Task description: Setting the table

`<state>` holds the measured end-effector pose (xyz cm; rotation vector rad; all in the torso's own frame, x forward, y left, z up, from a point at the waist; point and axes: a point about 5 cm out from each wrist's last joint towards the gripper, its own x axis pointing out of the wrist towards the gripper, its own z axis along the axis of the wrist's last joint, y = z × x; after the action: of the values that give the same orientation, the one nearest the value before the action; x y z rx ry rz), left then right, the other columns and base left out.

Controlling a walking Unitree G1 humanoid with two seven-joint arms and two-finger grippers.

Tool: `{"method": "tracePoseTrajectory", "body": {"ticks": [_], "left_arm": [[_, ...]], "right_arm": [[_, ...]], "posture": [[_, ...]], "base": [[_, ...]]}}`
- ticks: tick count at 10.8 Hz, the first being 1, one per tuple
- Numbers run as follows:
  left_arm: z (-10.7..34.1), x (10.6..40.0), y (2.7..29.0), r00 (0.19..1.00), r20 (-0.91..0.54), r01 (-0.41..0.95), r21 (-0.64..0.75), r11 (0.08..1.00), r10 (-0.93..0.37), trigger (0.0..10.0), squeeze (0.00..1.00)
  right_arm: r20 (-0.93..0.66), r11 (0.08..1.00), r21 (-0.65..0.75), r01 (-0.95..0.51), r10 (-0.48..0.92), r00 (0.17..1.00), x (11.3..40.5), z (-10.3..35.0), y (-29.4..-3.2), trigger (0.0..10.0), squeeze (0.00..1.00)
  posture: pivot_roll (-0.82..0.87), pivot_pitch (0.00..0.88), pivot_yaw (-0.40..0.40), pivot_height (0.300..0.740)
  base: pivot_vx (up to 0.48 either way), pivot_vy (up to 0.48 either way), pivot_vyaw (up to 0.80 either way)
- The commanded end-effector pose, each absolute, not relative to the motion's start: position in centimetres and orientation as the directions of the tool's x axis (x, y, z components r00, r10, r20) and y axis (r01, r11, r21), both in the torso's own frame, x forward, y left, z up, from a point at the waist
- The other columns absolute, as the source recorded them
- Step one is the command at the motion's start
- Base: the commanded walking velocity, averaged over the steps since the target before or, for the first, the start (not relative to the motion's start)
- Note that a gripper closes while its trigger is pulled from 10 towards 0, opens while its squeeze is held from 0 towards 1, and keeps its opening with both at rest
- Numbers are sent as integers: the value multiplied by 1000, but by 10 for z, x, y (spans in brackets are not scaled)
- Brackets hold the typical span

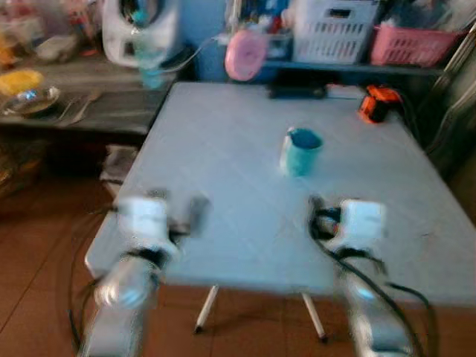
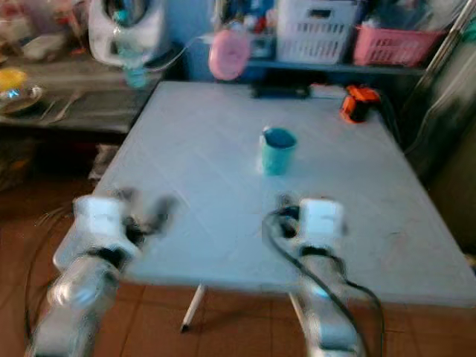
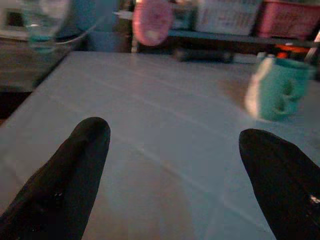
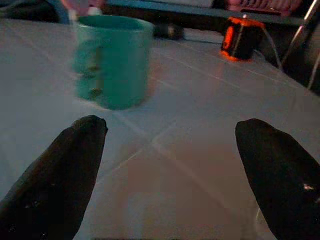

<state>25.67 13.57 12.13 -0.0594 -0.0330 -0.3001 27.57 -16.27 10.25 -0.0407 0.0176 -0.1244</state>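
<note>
A teal mug (image 1: 300,152) stands upright near the middle of the pale blue table (image 1: 223,163). Both arms reach over the table's near edge. My left gripper (image 3: 177,135) is open above bare tabletop, with the mug (image 3: 277,89) ahead and off to its right. Short of the mug (image 4: 112,60), my right gripper (image 4: 172,130) is also open and holds nothing. The head views are blurred; they show the left gripper (image 1: 187,214) near the front left of the table and the right gripper (image 1: 316,216) just in front of the mug.
An orange device (image 1: 377,103) sits at the table's far right corner. Behind it a shelf holds a white basket (image 1: 333,30), a pink basket (image 1: 409,43) and a pink round object (image 1: 245,54). A dark side bench (image 1: 111,111) with dishes and a bottle (image 1: 149,56) stands at left.
</note>
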Motion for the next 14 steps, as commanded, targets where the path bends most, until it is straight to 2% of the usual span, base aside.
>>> {"method": "tracePoseTrajectory", "body": {"ticks": [1,5,8,12,14], "left_arm": [[119,254,146,962,18,273,-35,961,-272,10000,0],[119,246,140,946,7,324,-6,946,-324,10000,0],[122,233,136,901,3,433,-46,900,-434,10000,0],[123,228,136,879,-24,476,-37,879,-477,10000,0],[124,226,138,880,-30,472,-40,881,-473,10000,0]], "right_arm": [[-10,994,-29,105,-105,994,278,104,-153,10000,0],[0,995,9,104,-104,995,294,108,-141,10000,0],[0,993,8,118,-118,993,306,107,-130,10000,0],[22,991,41,127,-128,992,350,126,-113,10000,0],[30,988,38,150,-151,988,363,132,-111,10000,0]], "posture": [[147,62,-6,740],[164,78,-6,740],[187,90,5,740],[223,112,5,740],[233,115,-2,740]], "base": [[0,0,0],[0,0,0],[0,0,0],[0,0,0],[0,0,0]]}}
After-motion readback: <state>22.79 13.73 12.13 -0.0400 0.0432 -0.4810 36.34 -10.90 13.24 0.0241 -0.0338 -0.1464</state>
